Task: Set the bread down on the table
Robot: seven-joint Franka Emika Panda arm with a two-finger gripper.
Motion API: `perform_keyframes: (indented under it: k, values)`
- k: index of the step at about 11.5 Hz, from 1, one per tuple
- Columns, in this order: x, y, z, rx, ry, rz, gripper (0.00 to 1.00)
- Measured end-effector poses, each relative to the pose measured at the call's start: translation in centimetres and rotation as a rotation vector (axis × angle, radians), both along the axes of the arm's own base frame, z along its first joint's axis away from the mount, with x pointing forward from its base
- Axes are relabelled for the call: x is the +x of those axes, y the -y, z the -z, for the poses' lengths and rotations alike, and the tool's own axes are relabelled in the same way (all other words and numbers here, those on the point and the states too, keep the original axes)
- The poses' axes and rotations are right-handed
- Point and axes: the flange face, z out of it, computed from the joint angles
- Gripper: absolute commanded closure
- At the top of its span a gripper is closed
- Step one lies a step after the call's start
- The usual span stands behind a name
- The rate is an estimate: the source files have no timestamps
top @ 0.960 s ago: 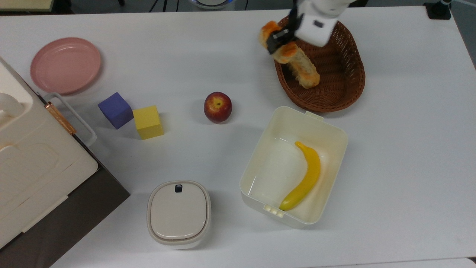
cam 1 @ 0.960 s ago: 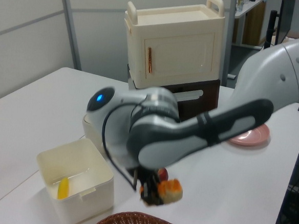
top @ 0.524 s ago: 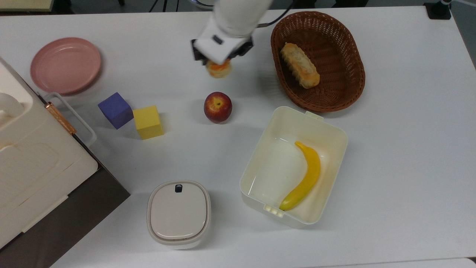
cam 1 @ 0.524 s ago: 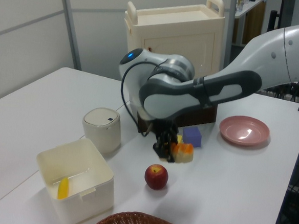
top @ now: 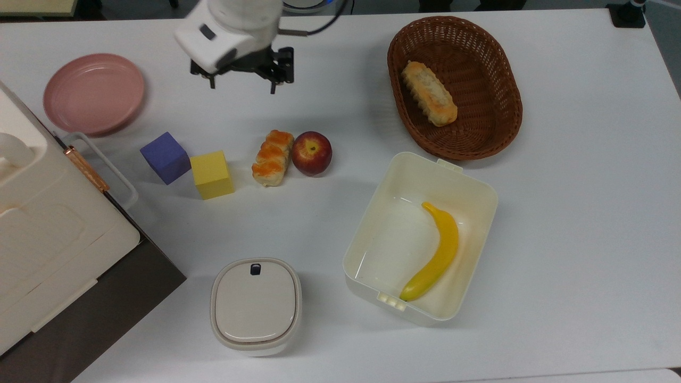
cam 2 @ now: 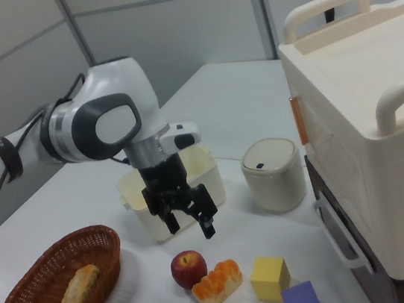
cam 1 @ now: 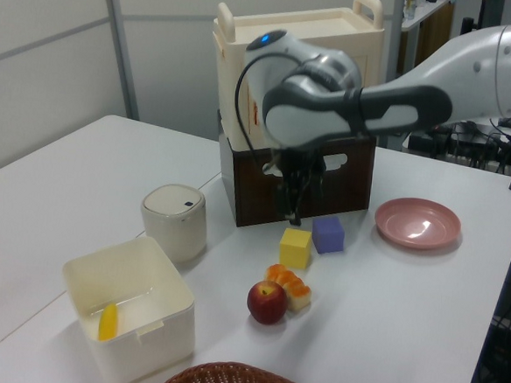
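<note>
The bread (top: 273, 157), an orange-glazed segmented bun, lies flat on the white table (top: 585, 213), touching the left side of a red apple (top: 312, 153) in the top view. It also shows beside the apple in the left view (cam 1: 292, 285) and the right view (cam 2: 217, 284). My gripper (top: 242, 86) hangs open and empty above the table, up and to the left of the bread in the top view. In the right view the gripper (cam 2: 190, 228) is raised well clear of the bread, fingers spread. In the left view the gripper (cam 1: 292, 213) hangs over the yellow cube.
A wicker basket (top: 495, 106) holds a tan loaf (top: 429, 100). A white bin (top: 479, 186) holds a banana (top: 436, 252). A yellow cube (top: 212, 174) and a purple cube (top: 165, 157) sit left of the bread. Also present: a pink plate (top: 93, 93), a lidded pot (top: 256, 306) and a cream cabinet (top: 48, 234).
The gripper carried the bread from over the basket leftward, let it go beside the apple, then opened and moved away up-left in the top view.
</note>
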Motion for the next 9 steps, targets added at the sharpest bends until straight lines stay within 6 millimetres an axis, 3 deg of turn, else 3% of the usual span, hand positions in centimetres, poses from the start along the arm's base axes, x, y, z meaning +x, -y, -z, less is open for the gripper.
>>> perform_keyframes:
  k: [2,5,9]
  values:
    - [-0.5,1.1,-3.1,0.019,0.053,0.028,0.0]
    - [-1.7,0.0,-6.6,0.119,0.113,0.044,0.0]
    - [-2.3,-0.8,-8.1,0.172,0.143,0.087,0.0]
